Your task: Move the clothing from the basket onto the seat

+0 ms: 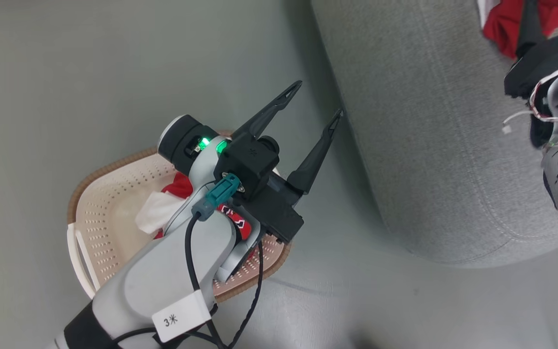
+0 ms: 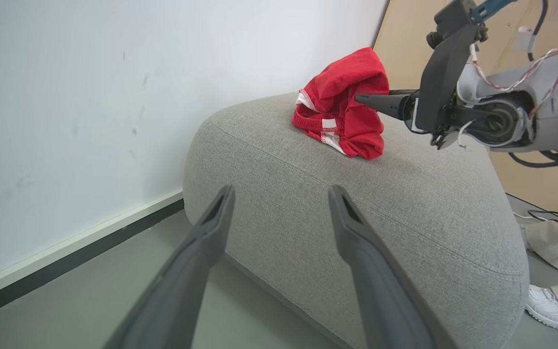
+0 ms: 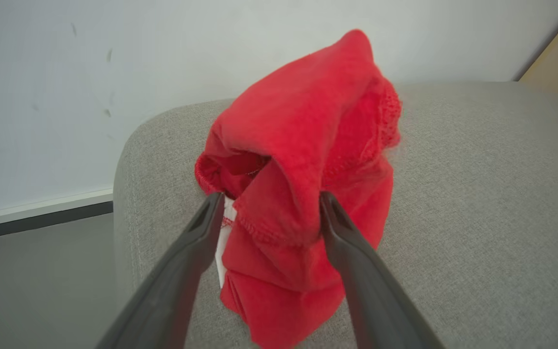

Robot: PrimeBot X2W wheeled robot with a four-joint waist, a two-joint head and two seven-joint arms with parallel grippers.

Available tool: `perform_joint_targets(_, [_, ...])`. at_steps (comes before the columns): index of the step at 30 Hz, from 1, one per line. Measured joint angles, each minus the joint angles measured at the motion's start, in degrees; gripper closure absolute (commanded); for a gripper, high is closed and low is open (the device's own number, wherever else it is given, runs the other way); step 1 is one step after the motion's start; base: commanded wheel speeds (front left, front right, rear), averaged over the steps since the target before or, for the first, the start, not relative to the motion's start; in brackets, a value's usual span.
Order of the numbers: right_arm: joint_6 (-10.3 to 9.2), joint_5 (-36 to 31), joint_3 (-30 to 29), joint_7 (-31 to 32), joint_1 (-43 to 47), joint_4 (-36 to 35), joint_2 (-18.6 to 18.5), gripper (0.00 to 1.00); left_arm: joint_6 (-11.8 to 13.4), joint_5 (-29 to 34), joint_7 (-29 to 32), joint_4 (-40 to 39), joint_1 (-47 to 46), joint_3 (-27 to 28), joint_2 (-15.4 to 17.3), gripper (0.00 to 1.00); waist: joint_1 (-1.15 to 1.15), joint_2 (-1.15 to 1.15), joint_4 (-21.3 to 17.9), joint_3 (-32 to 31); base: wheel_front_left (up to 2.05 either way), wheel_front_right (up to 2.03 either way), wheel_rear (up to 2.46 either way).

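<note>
Currently:
- right gripper (image 3: 271, 196) is spread wide, with its fingers straddling a fold of the red jersey (image 3: 303, 145). It isn't pinching, so this looks like a set-down, not a carry.
- the jersey sits bunched on top of the seat (image 1: 429, 121), near the seat's wall-side edge, with its weight fully on the cushion.
- left gripper (image 1: 318, 99) is wide and empty. It is held level, with its fingers over the floor between basket (image 1: 104, 169) and seat, probably parked clear of the right arm and staged for the next pick.
- clothing (image 1: 179, 185) lies in the basket, red with white lining, partly hidden under the left arm.
- the basket is on the floor near the seat's rounded corner, which keeps the carry short.
- judgement: one piece is across, and the task isn't finished.
</note>
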Motion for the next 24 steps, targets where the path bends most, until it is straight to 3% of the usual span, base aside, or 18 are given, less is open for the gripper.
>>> perform_joint_targets(13, [1.34,-3.49,2.76,-0.24,6.61,-5.57,0.02,0.0,-1.51,-2.03,-3.0,4.72,2.65,0.49,-2.29,0.0,0.0,0.0,-0.63,-8.13,0.0,0.0,0.0])
perform_joint_targets(24, [2.5,-4.63,3.59,-0.25,14.78,-11.74,1.57,0.0,-1.53,-5.06,-4.33,7.17,8.24,2.44,-2.98,0.0,-0.01,-0.01,2.45,-16.56,0.0,0.0,0.0])
